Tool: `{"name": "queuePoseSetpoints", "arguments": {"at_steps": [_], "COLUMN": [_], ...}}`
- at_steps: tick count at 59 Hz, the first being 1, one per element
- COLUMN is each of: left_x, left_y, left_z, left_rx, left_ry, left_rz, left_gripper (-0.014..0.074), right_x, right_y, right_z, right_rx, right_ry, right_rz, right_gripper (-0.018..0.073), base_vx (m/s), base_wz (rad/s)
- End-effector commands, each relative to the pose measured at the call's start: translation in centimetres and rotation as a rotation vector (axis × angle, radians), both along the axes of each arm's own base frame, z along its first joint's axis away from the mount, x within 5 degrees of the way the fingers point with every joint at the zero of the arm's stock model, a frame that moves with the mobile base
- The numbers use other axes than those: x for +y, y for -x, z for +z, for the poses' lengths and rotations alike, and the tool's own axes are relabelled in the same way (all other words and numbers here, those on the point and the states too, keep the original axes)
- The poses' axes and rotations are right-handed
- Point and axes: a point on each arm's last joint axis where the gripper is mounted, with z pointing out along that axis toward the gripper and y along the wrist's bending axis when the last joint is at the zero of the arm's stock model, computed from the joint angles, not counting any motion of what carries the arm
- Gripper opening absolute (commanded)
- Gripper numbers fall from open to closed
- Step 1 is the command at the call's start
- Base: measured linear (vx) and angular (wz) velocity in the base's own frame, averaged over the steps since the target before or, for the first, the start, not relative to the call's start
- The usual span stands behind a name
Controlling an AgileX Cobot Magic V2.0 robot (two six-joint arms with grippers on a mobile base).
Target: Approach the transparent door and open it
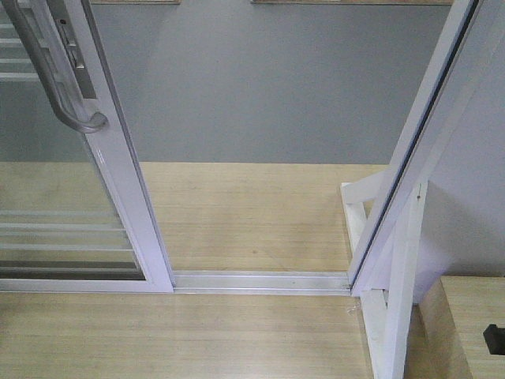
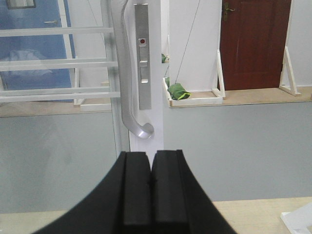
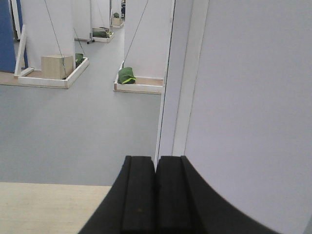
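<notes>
The transparent door point(image 1: 59, 229), clear glass with thin horizontal bars in a white frame, stands at the left of the front view, slid aside from the white jamb point(image 1: 410, 166) so the doorway gapes. Its curved silver handle point(image 1: 55, 87) and lock plate show at the top left. In the left wrist view the handle point(image 2: 127, 97) and lock plate point(image 2: 143, 58) lie straight ahead of my left gripper point(image 2: 151, 158), which is shut and empty, just below the handle's lower end and apart from it. My right gripper point(image 3: 156, 163) is shut and empty, facing the jamb point(image 3: 178, 78).
A metal floor track point(image 1: 260, 280) spans the doorway over wooden flooring; grey floor lies beyond. A white wooden brace point(image 1: 394, 276) and a wooden box point(image 1: 469, 324) stand at the right. Beyond are white partitions, a brown door point(image 2: 253, 44) and green bags point(image 3: 126, 75).
</notes>
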Motion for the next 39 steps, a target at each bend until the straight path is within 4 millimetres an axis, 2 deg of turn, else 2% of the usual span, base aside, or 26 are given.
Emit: {"name": "queuePoseSetpoints", "arguments": {"at_steps": [1, 39], "left_x": [0.04, 0.04], "left_y": [-0.02, -0.02], "left_z": [-0.23, -0.23], "left_rx": [-0.061, -0.061], "left_ry": [0.011, 0.011], "left_rz": [0.004, 0.004], "left_gripper": [-0.0006, -0.0006], "right_x": [-0.03, -0.03], "right_y": [0.03, 0.03], "right_z": [0.34, 0.34], "right_rx": [-0.08, -0.08], "right_ry": [0.002, 0.002], "right_rz": [-0.006, -0.006], "right_gripper": [-0.0008, -0.0008], "base_vx": [0.0, 0.0], "base_wz": [0.0, 0.0]}}
